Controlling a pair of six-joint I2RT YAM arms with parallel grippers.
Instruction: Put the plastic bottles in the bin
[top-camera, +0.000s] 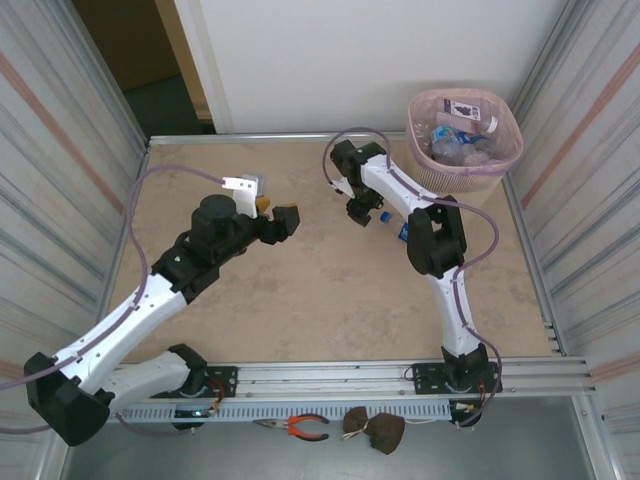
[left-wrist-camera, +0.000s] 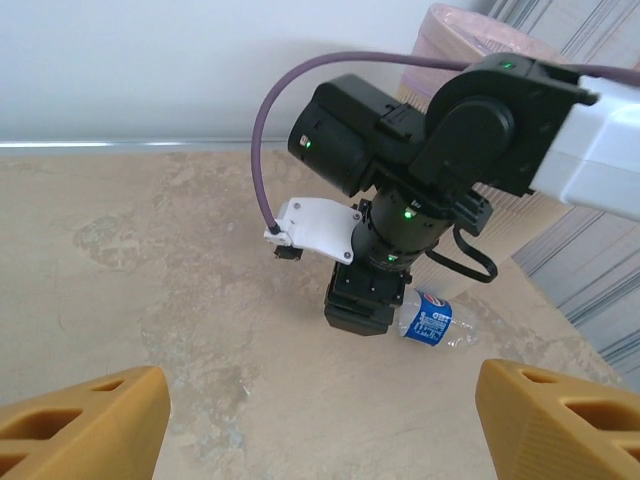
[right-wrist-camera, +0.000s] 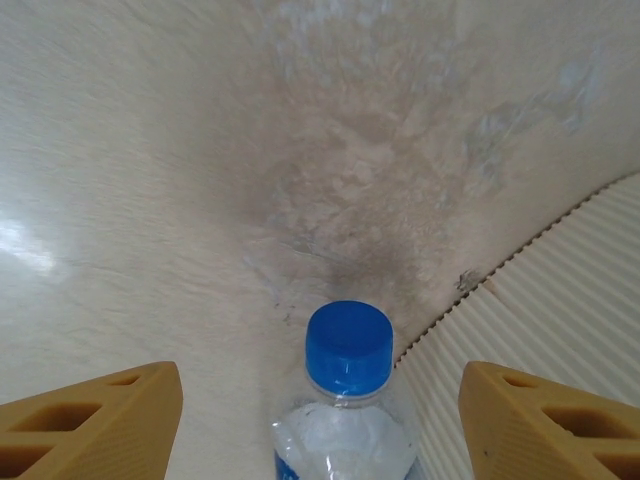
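The right gripper straddles a blue-capped bottle, jaws spread; the left gripper hangs spread, empty. Other bottles sit in the bin.

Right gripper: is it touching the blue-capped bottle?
Apart. The right wrist view shows the blue-capped bottle lying within the open right gripper, with bare table showing to the left of the bottle and the ribbed bin to its right.

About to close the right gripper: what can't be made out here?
Clear plastic bottle with a blue cap: right wrist view, body cut off by the bottom edge.
Same bottle: left wrist view, cap hidden behind the right gripper.
Pale pink slotted plastic bin: top view, bottles inside overlap, too small to count.
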